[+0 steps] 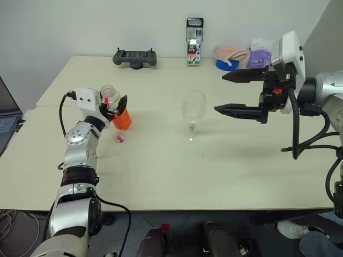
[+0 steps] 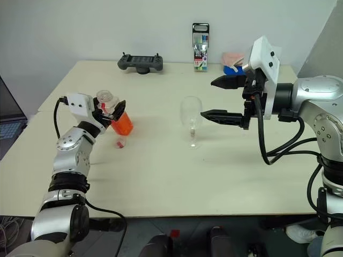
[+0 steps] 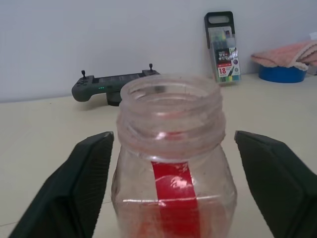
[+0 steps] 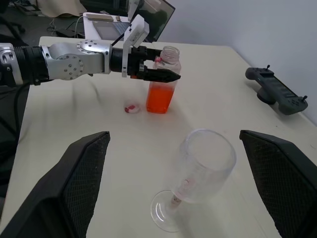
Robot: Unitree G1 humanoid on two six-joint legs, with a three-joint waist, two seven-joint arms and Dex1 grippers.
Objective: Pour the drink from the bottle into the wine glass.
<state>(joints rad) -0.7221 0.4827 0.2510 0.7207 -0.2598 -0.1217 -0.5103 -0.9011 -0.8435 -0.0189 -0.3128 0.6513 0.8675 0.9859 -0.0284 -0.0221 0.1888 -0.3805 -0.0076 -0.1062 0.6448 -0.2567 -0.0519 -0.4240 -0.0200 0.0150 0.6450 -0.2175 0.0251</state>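
On the table (image 1: 161,182), the left gripper (image 1: 115,110) is straddling the uncapped bottle (image 1: 113,110) of orange drink (image 1: 122,121), fingers apparently not yet touching it. The wine glass (image 1: 193,115) is standing at the bottle's three o'clock, the right gripper (image 1: 236,93) hovering wide open just beyond.

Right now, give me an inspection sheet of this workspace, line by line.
Surface: beige table, dry.
Job's things: bottle uncapped, upright, part full of orange drink; cap lying beside it; wine glass upright, empty.
Clutter: controller, marker pack, cloth along the far edge.
Grippers: left gripper straddling the bottle, fingers apart from it; right gripper open beside the glass.
Cables: black cable on the right arm.
Surroundings: laptop, white wall.
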